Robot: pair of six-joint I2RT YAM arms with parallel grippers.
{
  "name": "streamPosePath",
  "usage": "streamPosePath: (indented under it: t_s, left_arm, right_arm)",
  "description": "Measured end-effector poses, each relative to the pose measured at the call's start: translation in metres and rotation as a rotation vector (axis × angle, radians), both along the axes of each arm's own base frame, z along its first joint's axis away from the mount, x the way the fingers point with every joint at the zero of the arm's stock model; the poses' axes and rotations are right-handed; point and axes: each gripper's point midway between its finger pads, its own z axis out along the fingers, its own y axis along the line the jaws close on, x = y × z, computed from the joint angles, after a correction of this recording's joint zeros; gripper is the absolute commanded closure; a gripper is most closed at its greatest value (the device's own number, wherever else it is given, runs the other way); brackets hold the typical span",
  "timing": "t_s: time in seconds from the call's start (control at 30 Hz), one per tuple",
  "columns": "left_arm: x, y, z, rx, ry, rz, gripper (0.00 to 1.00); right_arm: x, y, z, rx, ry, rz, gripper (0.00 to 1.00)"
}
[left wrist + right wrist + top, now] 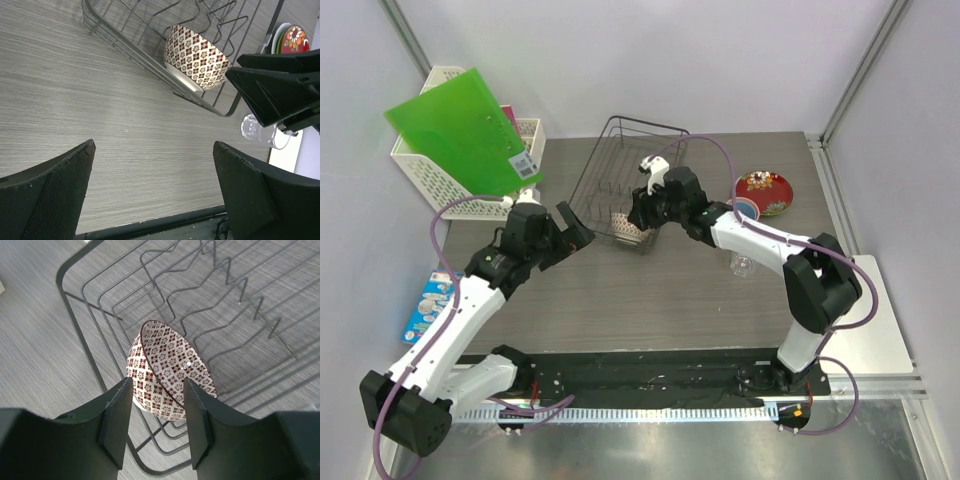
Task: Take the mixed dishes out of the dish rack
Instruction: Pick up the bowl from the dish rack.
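Ceramic white bowl with reddish pattern (pixel 170 365) tilted in corner of dish rack (pixel 58 276): likely stiff, slick, breakable; take by rim. Right hand (pixel 157 385) part-open astride rim; left hand (pixel 154 147) wide, outside rack.

The grey wood-grain table (pixel 620 300) carries the black wire dish rack (pixel 625 185) at its far middle. Far right lies the red patterned plate (pixel 765 192), with a cup (pixel 745 209) just beside it. A clear glass (pixel 741 264) stands nearer.
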Motion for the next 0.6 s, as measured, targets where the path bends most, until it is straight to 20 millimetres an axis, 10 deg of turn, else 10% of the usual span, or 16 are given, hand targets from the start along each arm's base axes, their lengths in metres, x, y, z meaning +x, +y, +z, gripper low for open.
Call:
streamPosePath:
  t_s: [0.6]
  left_arm:
    - [-0.003, 0.0, -0.015, 0.014, 0.038, -0.009, 0.0]
  right_arm:
    - [0.004, 0.015, -0.014, 0.009, 0.029, 0.12, 0.76]
